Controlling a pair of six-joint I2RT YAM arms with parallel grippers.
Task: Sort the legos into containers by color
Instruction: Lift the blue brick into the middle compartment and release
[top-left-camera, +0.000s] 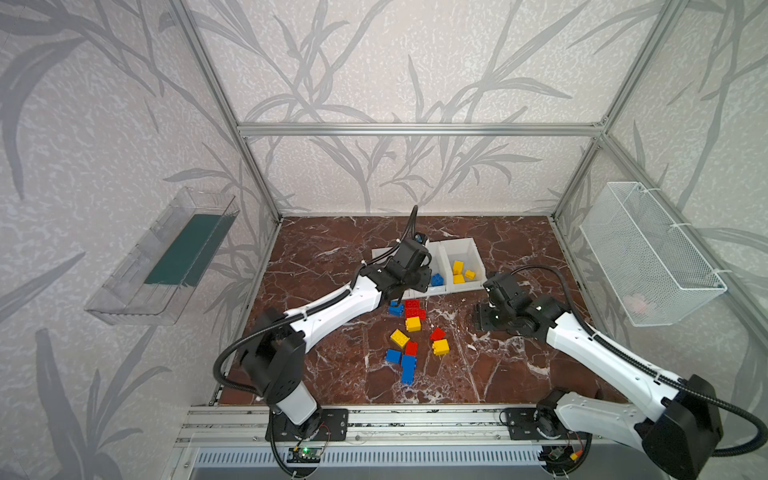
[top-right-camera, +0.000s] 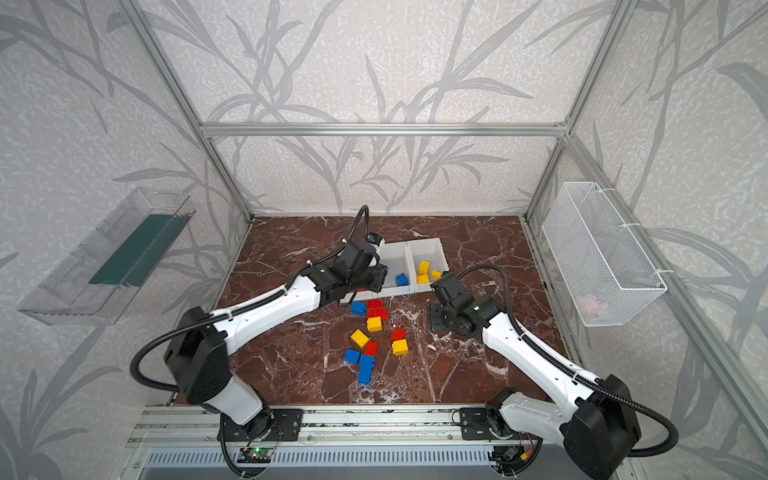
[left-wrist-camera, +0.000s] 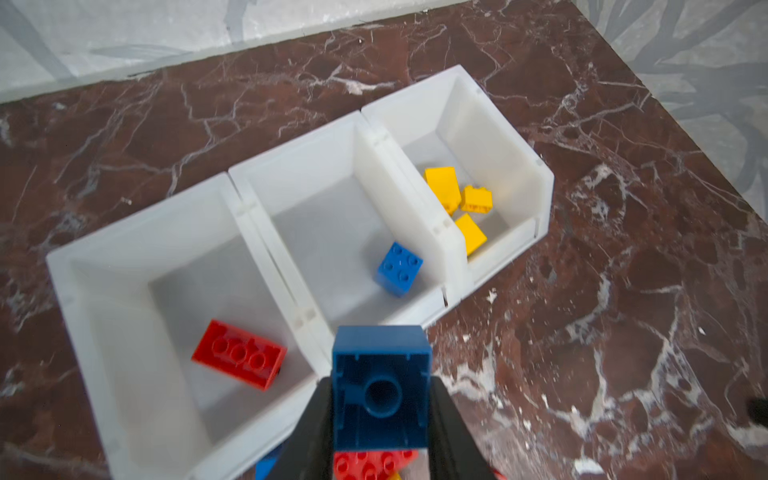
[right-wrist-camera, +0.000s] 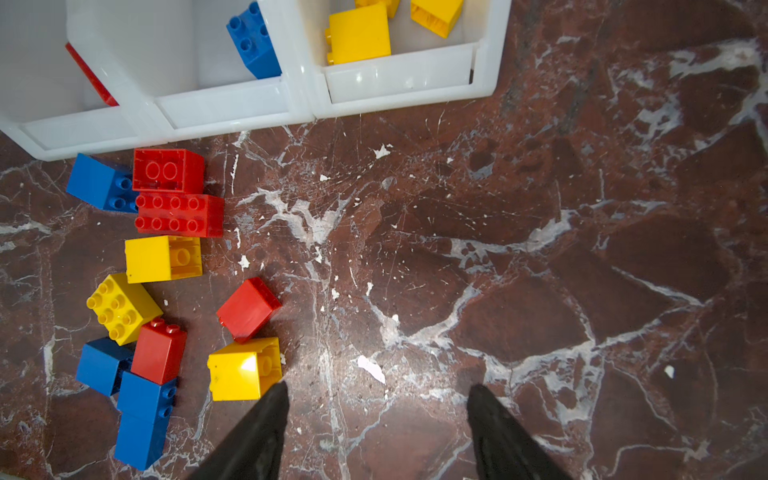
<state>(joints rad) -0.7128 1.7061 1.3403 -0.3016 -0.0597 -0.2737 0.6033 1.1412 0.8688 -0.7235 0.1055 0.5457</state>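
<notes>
My left gripper (left-wrist-camera: 380, 399) is clamped on a dark blue square plastic brick (left-wrist-camera: 380, 370), hollow underside facing me. Just past the fingertips, straight ahead, sits the middle white plastic bin (left-wrist-camera: 299, 162), which holds one blue studded brick (left-wrist-camera: 400, 269). My right gripper (right-wrist-camera: 378, 390) hangs open and empty.

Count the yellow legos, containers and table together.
6. Three yellow legos lie in the end container. Three more lie loose on the table. The left arm may hide others.
</notes>
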